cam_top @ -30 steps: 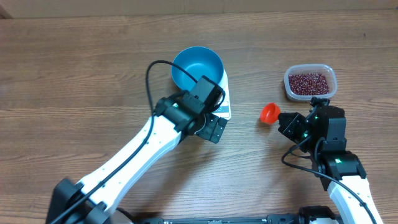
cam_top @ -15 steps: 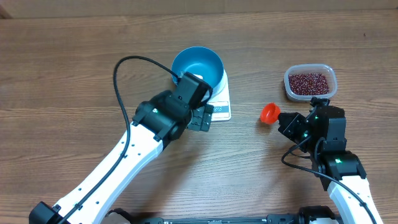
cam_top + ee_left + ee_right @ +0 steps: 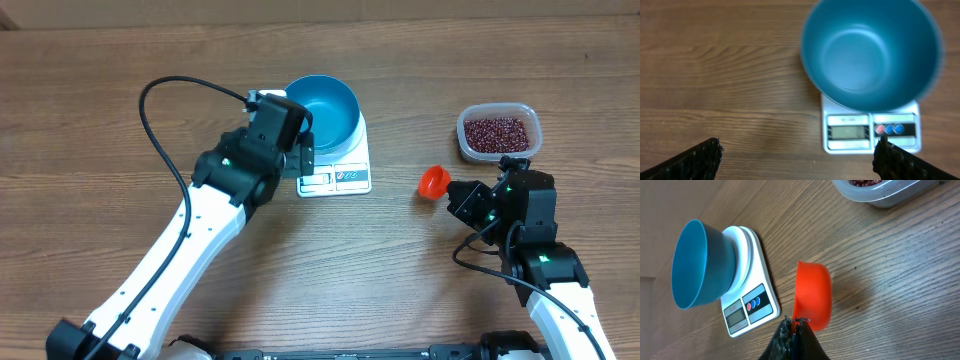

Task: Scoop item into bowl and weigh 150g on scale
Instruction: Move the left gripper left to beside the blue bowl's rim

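Leftward goes the left gripper, jaws wide apart, uncovering the scale that carries the bowl near the table's far edge. Right gripper stays clamped on the scoop.

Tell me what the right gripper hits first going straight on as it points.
Probably bare table. The right gripper holds the orange scoop, and ahead of that the wrist view shows only wood; the scale sits off left, the bean tub off right. Depth is unclear.
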`<action>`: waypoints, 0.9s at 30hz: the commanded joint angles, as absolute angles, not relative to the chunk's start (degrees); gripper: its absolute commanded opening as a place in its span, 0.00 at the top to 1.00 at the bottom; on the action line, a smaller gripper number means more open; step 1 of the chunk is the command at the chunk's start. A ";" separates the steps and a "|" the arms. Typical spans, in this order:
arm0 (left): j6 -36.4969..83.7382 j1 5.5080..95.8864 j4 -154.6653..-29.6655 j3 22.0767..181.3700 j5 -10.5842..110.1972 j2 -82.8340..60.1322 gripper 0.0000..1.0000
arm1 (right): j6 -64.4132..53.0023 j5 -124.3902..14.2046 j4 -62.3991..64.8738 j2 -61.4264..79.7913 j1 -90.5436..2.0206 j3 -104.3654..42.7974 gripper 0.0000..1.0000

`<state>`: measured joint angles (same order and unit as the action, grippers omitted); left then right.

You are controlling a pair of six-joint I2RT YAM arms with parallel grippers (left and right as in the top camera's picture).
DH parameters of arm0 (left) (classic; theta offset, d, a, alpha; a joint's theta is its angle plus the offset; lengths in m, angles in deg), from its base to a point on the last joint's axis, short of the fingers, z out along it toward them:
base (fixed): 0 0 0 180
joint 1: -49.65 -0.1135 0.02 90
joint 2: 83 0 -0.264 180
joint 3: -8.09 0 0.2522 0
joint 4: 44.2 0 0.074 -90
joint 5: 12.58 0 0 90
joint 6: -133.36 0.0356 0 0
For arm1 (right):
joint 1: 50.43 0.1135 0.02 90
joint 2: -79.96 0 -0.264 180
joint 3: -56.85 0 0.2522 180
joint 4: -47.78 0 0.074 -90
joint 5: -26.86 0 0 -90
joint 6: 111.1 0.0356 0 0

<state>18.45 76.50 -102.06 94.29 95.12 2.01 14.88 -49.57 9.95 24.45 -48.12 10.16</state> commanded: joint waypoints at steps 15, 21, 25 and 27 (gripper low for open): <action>14.36 66.93 -97.36 94.34 99.18 11.26 0.01 | 14.82 -49.42 10.10 24.65 -47.90 8.61 0.96; 14.65 66.90 -93.53 94.34 98.81 15.02 0.00 | 14.80 -49.44 10.10 24.65 -47.92 8.61 0.96; 15.22 66.62 -92.39 94.34 99.57 16.75 0.00 | 14.80 -49.49 10.10 24.65 -47.92 8.61 0.96; 15.24 66.47 -92.09 94.34 100.23 17.18 0.01 | 14.80 -49.62 10.10 24.65 -47.90 8.61 0.96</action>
